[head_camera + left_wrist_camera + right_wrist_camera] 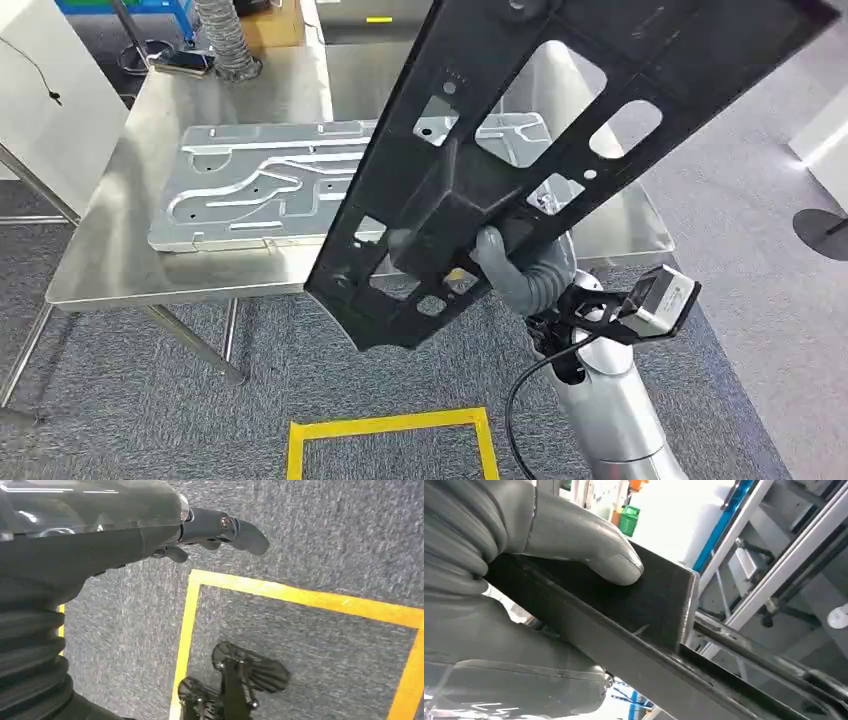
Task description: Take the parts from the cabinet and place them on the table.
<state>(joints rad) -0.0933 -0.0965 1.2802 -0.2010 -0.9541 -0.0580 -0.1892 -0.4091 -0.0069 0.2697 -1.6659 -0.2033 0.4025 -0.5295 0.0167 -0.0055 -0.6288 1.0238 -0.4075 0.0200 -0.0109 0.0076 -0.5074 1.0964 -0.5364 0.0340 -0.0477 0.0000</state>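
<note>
Your right hand [520, 268] holds the big black part [560, 130] from below, near its low end. In the right wrist view the thumb [589, 550] presses flat on one face of the black part [649, 605] and the rest of the hand wraps under it. The part is long and tilted, and it sticks far up and out past the hand. It hangs over the near edge of the tabletop [100, 270] and is not down yet.

Here is what could go wrong. The part is long and you hold it close to one end, so I think the far end could swing or tip. If it twists, it may slip out of the grip and fall on the carpet [300, 370].

A flat silver part [270, 185] already lies on the tabletop, right where the black one is heading. If you lower too fast, the black part could bang on it or push it. You may want to set it down beside it.

Far back on the tabletop there is a ribbed hose [225, 40] and a small dark thing [180, 60]. The high end of the part could reach that way, so watch it.

Your left hand [215, 530] hangs low over the carpet with nothing in it, its fingers loosely apart. A yellow tape square [390, 440] marks the floor.
</note>
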